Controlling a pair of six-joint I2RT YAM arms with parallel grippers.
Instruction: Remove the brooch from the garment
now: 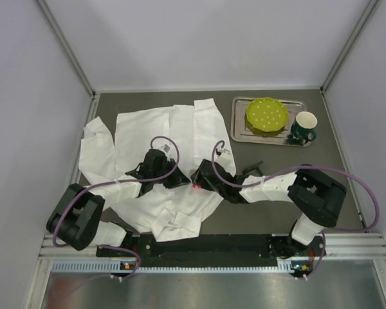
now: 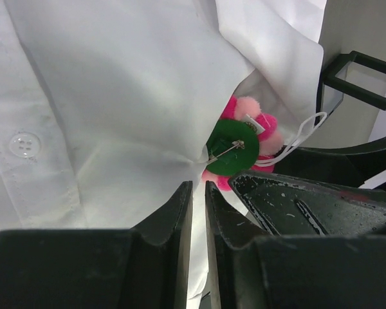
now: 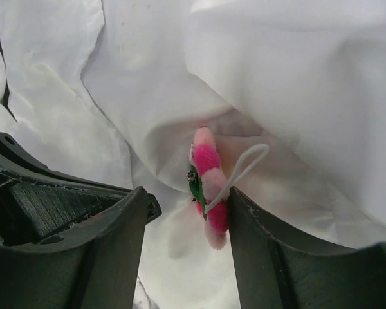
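The white garment [image 1: 148, 138] lies spread on the table. The brooch [image 2: 239, 147] shows its green back and metal pin with pink petals round it, pinned at a fabric edge; a pink speck of it shows in the top view [image 1: 197, 186]. My left gripper [image 2: 198, 187] is shut on a fold of the garment just below and left of the brooch. My right gripper [image 3: 188, 193] is open with the brooch [image 3: 207, 180] edge-on between its jaws, close against the right finger [image 3: 257, 238]. A white loop of string hangs from the brooch. Both grippers meet at the shirt's middle [image 1: 188, 179].
A metal tray [image 1: 240, 132] with a green plate [image 1: 267, 114] stands at the back right, a teal mug [image 1: 303, 127] beside it. A small black square frame [image 1: 252, 168] lies right of the shirt, also in the left wrist view [image 2: 360, 77].
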